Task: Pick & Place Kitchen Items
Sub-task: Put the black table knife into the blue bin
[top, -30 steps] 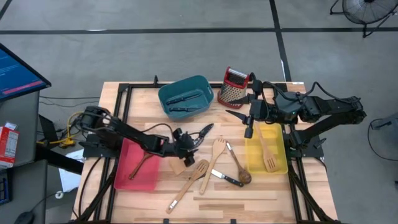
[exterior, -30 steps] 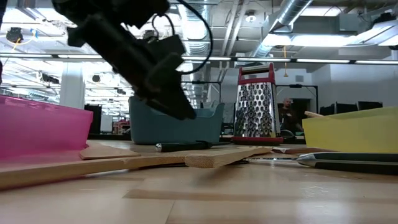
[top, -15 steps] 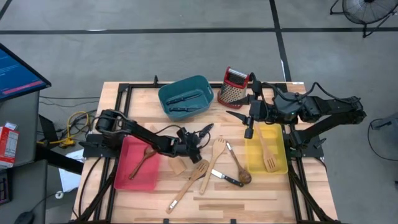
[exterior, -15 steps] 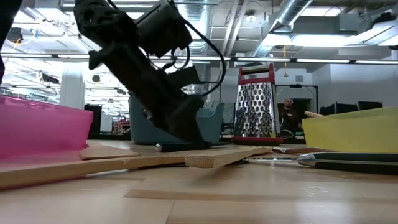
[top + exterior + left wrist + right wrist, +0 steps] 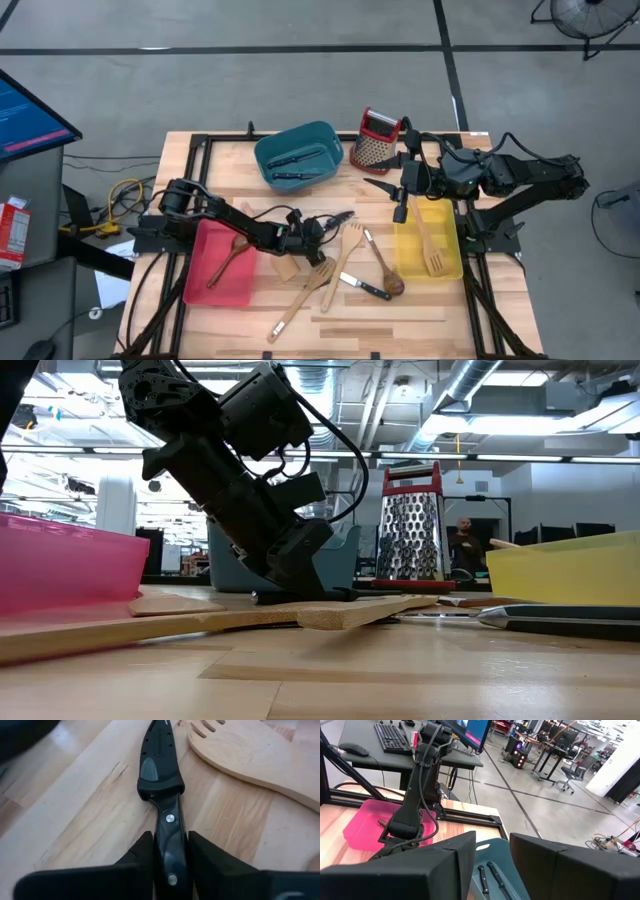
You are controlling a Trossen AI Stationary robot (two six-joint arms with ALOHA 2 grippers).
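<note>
knife: black-handled knife [image 5: 162,795] is lying flat on the bench [image 5: 400,300] mid-scene, just left of the pale wooden fork [image 5: 250,750], blade in a black sheath

left hand: the left hand [image 5: 318,229] is right down on it, fingers [image 5: 141,851] on either side of the handle and pinching it, looks like a real grip in the wrist view

key relation: knife's long axis runs straight out ahead of the hand, in line with its reach, fingers across the handle, blade end pointing away to the right and a bit far. Handle end is the near one, so I'd guess a straight lift works without twisting

nearer arm: left by a mile, the right one is well apart

right hand: the right hand [image 5: 402,197] hangs over the far end of the yellow bin [image 5: 452,265], fingers half apart with nothing between them

likely target: teal bin [image 5: 297,156] already has knives in it, so probably there

vs earlier: a second ago the left hand was wide open and higher up, above the knife. It's dropped to the bench and closed on the handle. Right arm hasn't budged
</note>
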